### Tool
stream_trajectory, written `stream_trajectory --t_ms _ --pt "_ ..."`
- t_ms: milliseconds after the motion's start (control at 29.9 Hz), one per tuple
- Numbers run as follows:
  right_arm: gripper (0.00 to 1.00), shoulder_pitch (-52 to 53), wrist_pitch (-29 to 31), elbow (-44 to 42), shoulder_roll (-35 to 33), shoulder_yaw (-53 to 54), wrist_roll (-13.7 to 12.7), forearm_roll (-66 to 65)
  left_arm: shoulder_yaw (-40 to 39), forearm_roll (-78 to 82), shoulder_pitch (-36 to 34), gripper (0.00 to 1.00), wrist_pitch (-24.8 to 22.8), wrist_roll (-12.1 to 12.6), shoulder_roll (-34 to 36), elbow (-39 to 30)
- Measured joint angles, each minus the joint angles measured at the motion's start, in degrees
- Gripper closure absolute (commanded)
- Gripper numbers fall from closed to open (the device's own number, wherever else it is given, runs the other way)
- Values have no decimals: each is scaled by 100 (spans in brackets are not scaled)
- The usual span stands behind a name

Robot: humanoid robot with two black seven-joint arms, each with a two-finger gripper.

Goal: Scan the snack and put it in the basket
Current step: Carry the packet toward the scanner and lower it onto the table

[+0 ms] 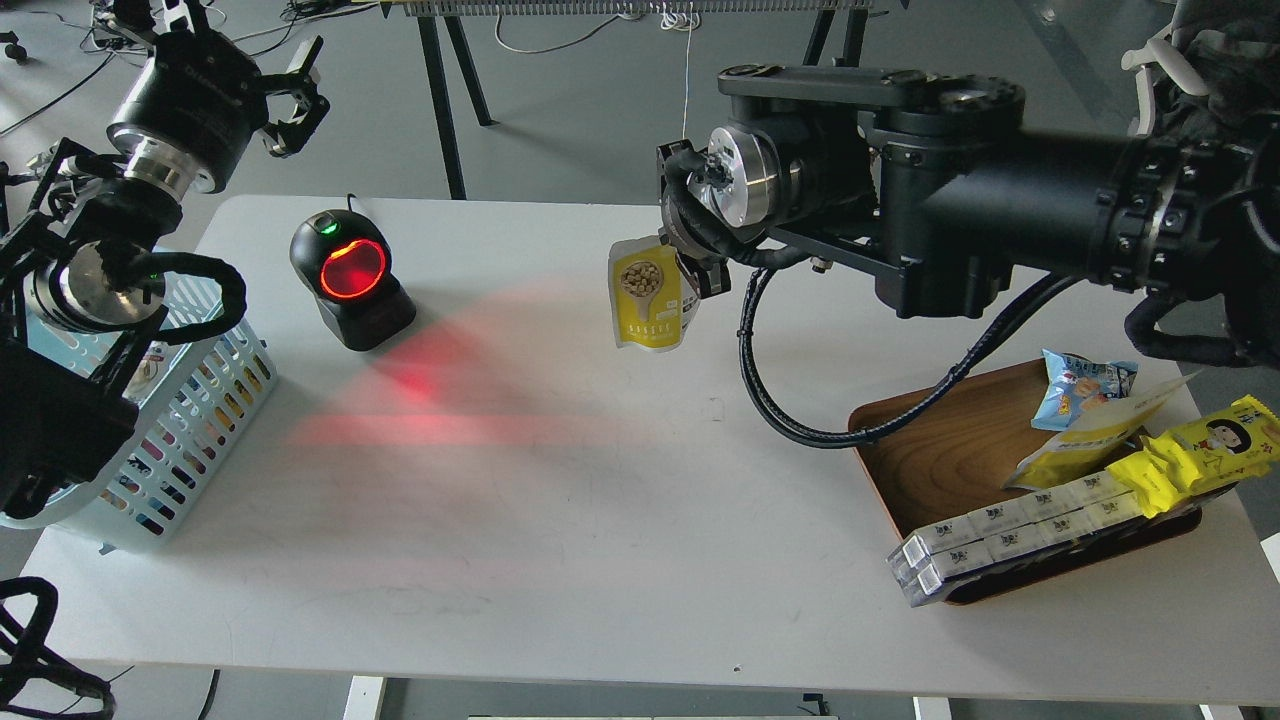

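The snack (648, 300), a flat yellow pouch with a white top and a picture of beige balls in a scoop, hangs upright above the middle of the white table (600, 480). My right gripper (700, 268) is shut on its upper right edge. A black scanner (350, 278) with a glowing red window stands at the left rear and casts red light on the table. The light blue lattice basket (190, 410) stands at the table's left edge, partly hidden by my left arm. My left gripper (290, 95) is raised behind the table's far left corner, open and empty.
A brown wooden tray (950, 470) at the right holds a blue packet (1085, 385), a yellow pouch (1090, 440), a yellow wrapper with a cartoon face (1210, 450) and boxed white packs (1010, 535). Black cables hang from my right arm over the tray's left side.
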Motion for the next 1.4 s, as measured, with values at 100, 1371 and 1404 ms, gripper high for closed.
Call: stream_trajectory --t_ms 100,1371,1404 --pt "100 -38 0 100 0 49 0 -19 2 0 0 0 2 0 -7 0" --pt "0 -145 194 620 0 943 0 -895 -2 34 -13 0 -175 24 20 274" --pt "0 -142 285 722 0 1076 0 -1012 -6 34 -26 0 -198 22 32 315"
